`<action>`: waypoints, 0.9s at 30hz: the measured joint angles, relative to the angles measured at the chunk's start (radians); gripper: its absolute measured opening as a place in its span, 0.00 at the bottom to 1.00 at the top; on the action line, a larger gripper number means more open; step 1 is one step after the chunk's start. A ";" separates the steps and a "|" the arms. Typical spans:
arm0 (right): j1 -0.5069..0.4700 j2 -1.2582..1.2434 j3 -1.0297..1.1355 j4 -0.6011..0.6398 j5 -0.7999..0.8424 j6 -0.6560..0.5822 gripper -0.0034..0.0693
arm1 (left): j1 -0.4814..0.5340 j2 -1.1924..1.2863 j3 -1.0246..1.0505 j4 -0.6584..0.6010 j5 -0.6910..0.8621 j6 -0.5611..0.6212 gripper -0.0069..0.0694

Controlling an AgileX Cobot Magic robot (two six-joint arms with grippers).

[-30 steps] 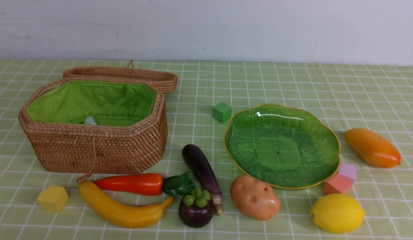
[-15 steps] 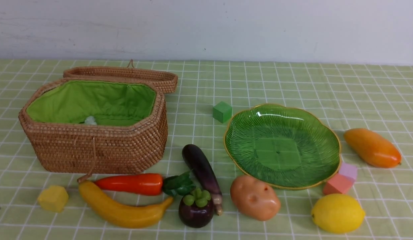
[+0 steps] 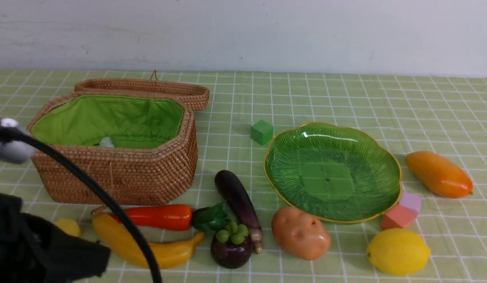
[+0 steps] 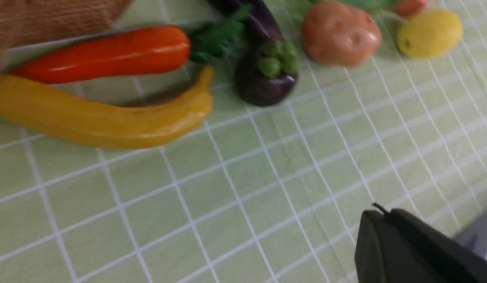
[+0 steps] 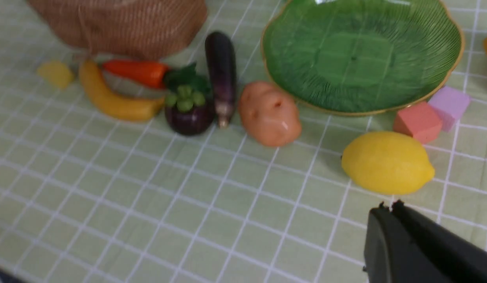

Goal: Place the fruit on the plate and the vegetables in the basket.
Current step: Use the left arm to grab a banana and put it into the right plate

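- Reaching in from the left edge of the front view, where half a second ago only a dark tip was showing, our left arm (image 3: 43,243) is now covering part of the wicker basket (image 3: 117,173) and the yellow block (image 3: 68,226).
- We are keeping our left gripper (image 4: 379,210) closed and bare.
- We are holding our right gripper (image 5: 390,206) closed too, gripping nothing, near the lemon (image 5: 386,163).
- We are seeing the banana (image 3: 149,249) lying before the basket, beside the red-orange vegetable (image 3: 160,217).
- We are finding the mangosteen (image 3: 231,247) by the eggplant (image 3: 237,200), and the potato (image 3: 300,232) at the green glass dish's (image 3: 329,177) near edge.
- We are viewing the mango (image 3: 439,174) right of the dish.
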State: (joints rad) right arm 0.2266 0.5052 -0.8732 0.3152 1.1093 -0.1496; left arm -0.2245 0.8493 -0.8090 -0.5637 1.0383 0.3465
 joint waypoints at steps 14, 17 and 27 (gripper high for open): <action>0.006 0.054 -0.160 0.239 0.157 -0.341 0.05 | -0.391 0.393 -0.115 0.552 0.000 0.118 0.09; 0.006 0.045 -0.166 0.292 0.157 -0.398 0.06 | -0.391 0.469 -0.115 0.564 -0.046 0.171 0.14; 0.006 -0.002 -0.295 0.295 0.157 -0.399 0.07 | -0.391 0.591 -0.115 0.612 -0.191 0.205 0.50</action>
State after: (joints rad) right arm 0.2326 0.5034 -1.1680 0.6104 1.2665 -0.5491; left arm -0.6157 1.4404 -0.9244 0.0487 0.8468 0.5515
